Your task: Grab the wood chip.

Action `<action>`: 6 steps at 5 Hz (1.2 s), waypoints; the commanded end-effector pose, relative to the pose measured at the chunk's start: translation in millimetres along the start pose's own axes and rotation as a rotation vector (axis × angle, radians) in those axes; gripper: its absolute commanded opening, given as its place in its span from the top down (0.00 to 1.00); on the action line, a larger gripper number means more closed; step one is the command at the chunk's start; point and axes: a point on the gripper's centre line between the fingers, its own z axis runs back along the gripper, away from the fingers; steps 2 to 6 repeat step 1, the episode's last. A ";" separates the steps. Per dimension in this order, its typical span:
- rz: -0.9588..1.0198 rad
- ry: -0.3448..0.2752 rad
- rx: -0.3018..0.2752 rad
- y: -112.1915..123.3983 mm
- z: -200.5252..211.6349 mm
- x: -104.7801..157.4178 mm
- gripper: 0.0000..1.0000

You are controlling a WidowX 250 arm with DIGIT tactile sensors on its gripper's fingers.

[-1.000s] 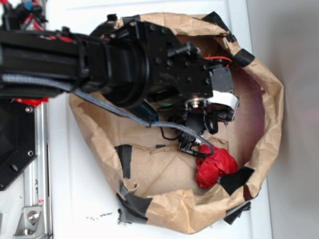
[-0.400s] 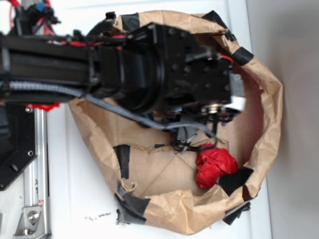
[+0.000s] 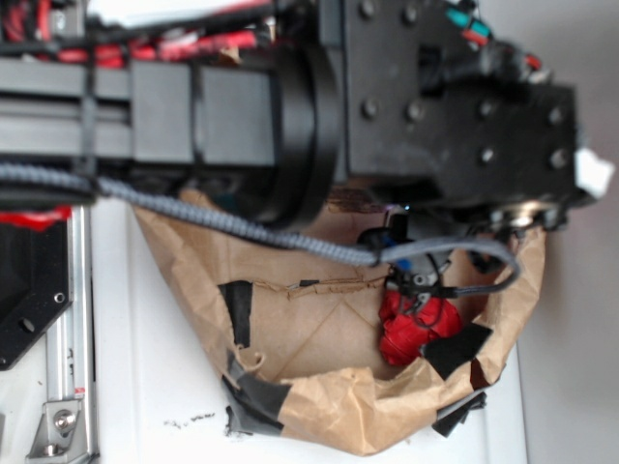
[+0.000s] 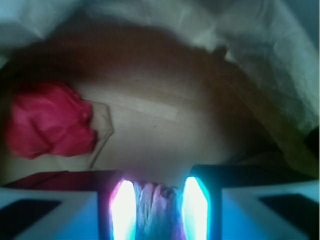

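In the wrist view my gripper [image 4: 159, 189] is shut on the wood chip [image 4: 156, 212], a streaky, rough brown piece with a ragged end. It stands between the two glowing finger pads [image 4: 124, 210] and is held above the brown paper floor. In the exterior view my black arm [image 3: 435, 106] fills the top of the frame and hides the gripper and the chip beneath it.
A crumpled red object [image 3: 411, 329] lies inside the brown paper bag nest [image 3: 193, 280] near its lower right wall, and to the left in the wrist view [image 4: 47, 120]. The paper walls [image 4: 280, 65], patched with black tape [image 3: 239, 309], rise all around.
My arm has risen toward the camera and shifted right, now covering much more of the paper nest. The red object has stayed in place.
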 end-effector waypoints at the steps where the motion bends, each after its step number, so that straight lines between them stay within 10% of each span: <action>1: 0.039 -0.105 -0.011 -13.2 58.0 -10.5 1.00; 6: 0.039 -0.105 -0.011 -13.2 58.0 -10.5 1.00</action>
